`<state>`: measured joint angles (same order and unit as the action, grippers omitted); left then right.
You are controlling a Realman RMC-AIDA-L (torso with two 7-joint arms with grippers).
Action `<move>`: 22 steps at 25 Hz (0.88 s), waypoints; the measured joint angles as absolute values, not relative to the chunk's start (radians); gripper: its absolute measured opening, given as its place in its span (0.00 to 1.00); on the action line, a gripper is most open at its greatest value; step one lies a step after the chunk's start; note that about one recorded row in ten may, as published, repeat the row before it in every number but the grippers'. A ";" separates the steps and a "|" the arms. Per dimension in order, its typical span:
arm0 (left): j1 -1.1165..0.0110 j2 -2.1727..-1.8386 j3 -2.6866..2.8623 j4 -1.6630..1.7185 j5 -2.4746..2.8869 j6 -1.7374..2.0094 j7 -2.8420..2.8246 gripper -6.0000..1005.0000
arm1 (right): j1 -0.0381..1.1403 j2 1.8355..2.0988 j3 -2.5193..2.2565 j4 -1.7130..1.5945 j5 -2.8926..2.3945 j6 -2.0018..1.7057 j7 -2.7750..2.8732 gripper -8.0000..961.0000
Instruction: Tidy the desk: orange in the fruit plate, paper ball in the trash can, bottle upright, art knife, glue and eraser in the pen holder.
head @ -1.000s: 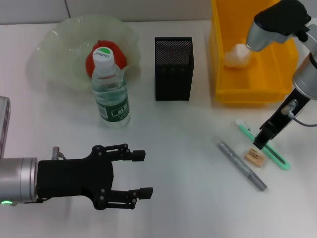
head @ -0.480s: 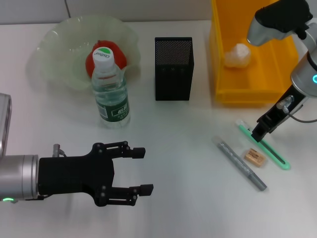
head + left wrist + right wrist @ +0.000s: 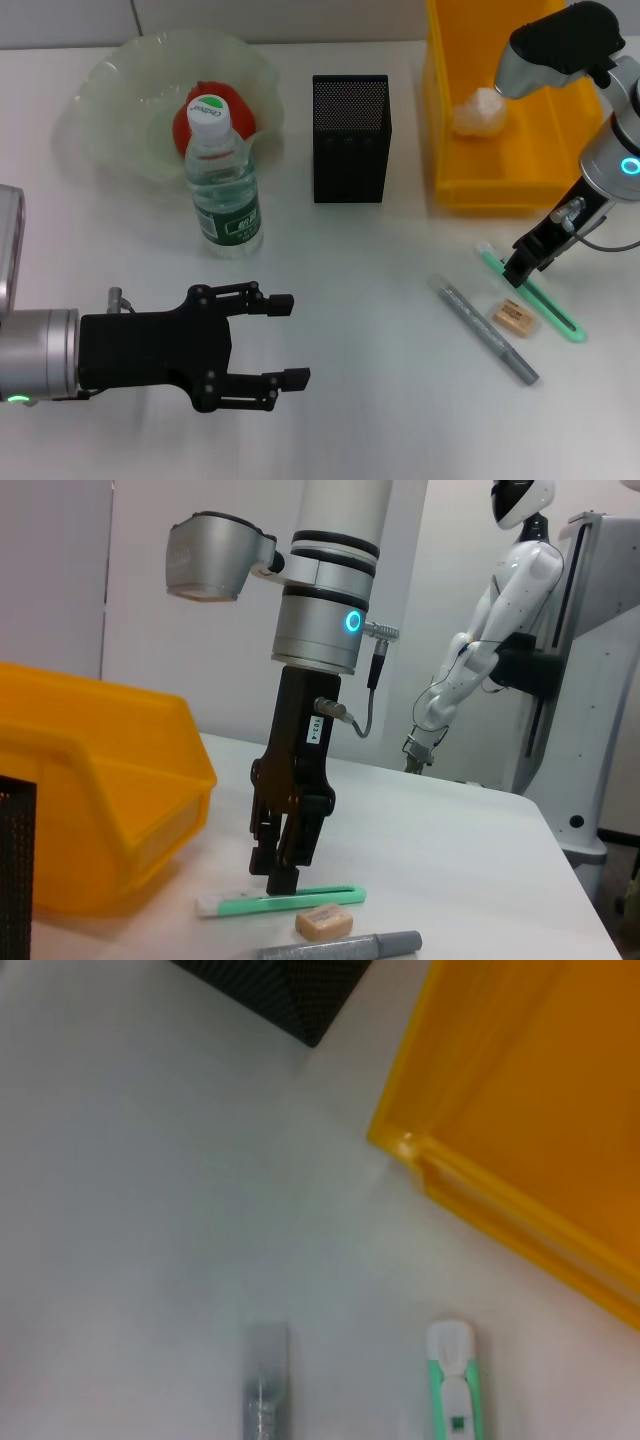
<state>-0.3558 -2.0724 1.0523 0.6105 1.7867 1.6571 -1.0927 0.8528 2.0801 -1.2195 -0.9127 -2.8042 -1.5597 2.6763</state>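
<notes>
Head view only: upright bottle (image 3: 224, 190)

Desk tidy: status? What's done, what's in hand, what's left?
Done: orange in the fruit plate, paper ball in the yellow bin, bottle upright. In hand: right gripper is low over the green art knife, nothing gripped. Left: knife, eraser and grey glue lie on the desk, outside the pen holder. Left gripper is open, idle.

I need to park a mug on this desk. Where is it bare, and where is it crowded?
Bare: between the bottle, pen holder and grey pen. Crowded: by the right gripper, where the green knife, eraser and pen lie close under the yellow bin. The left gripper fills the near-left.
</notes>
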 joint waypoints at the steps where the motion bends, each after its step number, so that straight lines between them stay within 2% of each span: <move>1: -0.356 -2.072 1.052 0.610 1.787 1.655 -1.092 0.80 | 0.853 2.080 -1.220 -0.912 -2.804 -1.559 2.677 0.40; 18: -0.360 -2.072 1.052 0.610 1.787 1.650 -1.092 0.80 | 0.854 2.082 -1.248 -0.890 -2.804 -1.543 2.677 0.38; 22: -0.362 -2.072 1.052 0.610 1.787 1.651 -1.092 0.80 | 0.854 2.082 -1.249 -0.884 -2.804 -1.540 2.676 0.30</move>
<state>-0.3615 -2.0724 1.0523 0.6105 1.7872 1.6506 -1.0921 0.8545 2.0817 -1.2486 -0.8844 -2.8037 -1.5403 2.6758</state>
